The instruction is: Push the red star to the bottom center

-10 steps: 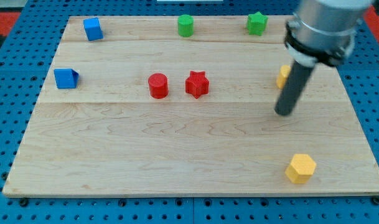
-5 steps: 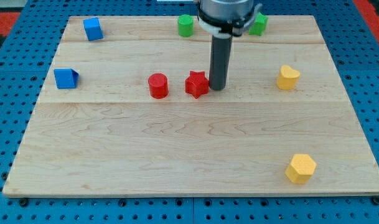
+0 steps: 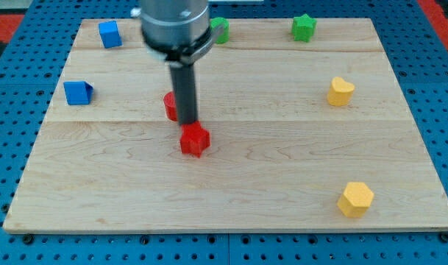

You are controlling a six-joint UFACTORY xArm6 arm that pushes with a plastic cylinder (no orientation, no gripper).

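Observation:
The red star point(image 3: 195, 139) lies on the wooden board point(image 3: 231, 191), left of the middle and a little below the board's mid-height. My tip point(image 3: 187, 121) stands just above it toward the view's top, touching or nearly touching its upper edge. The red cylinder point(image 3: 169, 106) sits right behind the rod on its left and is mostly hidden by it.
Two blue blocks lie at the left point(image 3: 77, 93) and top left point(image 3: 109, 34). A green cylinder point(image 3: 221, 29) and a green star point(image 3: 304, 27) are along the top edge. A yellow heart point(image 3: 340, 91) sits at the right, a yellow hexagon point(image 3: 355, 199) at the bottom right.
My tip swept from the right side to the red star, then left and slightly down. The star has slid down and left by about 50 pixels. The red cylinder shifted slightly left.

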